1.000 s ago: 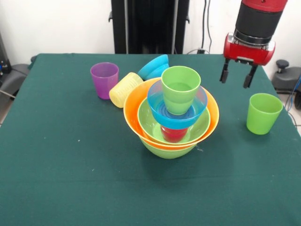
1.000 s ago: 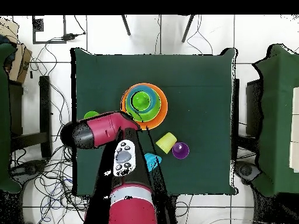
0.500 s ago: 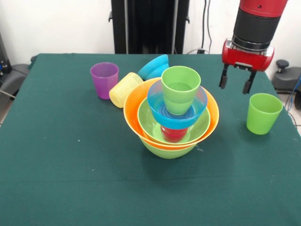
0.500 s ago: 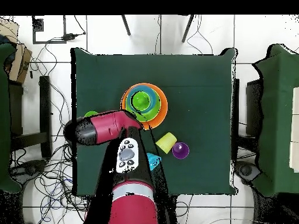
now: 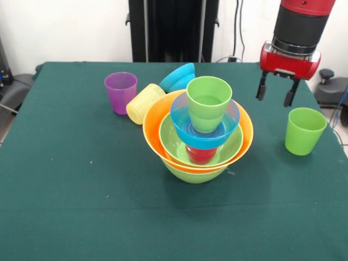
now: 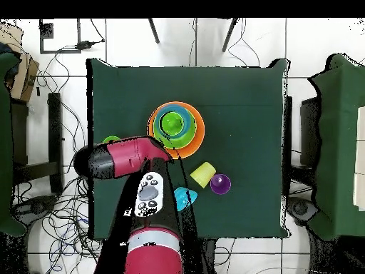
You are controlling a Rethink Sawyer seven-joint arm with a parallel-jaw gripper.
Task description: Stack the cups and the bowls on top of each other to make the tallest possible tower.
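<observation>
Six pieces make up the tower [image 5: 198, 142] near the middle of the green table [image 5: 81, 206]: a lime green bowl at the bottom, the large orange bowl [image 5: 155, 126] nested in it, a second lime green bowl [image 5: 171, 142] inside that, then a red cup [image 5: 200, 155], a blue bowl [image 5: 182, 120] resting over the red cup, and a light green cup [image 5: 209, 102] standing upright in the blue bowl.

Seen from the front, the purple cup [image 5: 120, 91] stands upright at about 10 o'clock from the tower. The ribbed pale yellow cup [image 5: 144, 102] lies on its side between the purple cup and the orange bowl, close against the bowl's rim. A second blue bowl [image 5: 178, 77] lies tipped at about 11 o'clock, just behind the tower. The other light green cup [image 5: 304, 130] stands upright at 3 o'clock, well apart from the tower, near the table's edge.

The end effector [image 5: 276, 92] hangs in the air above and slightly behind this lone green cup, at about 11 o'clock from it, its two dark fingers spread apart and holding nothing.
</observation>
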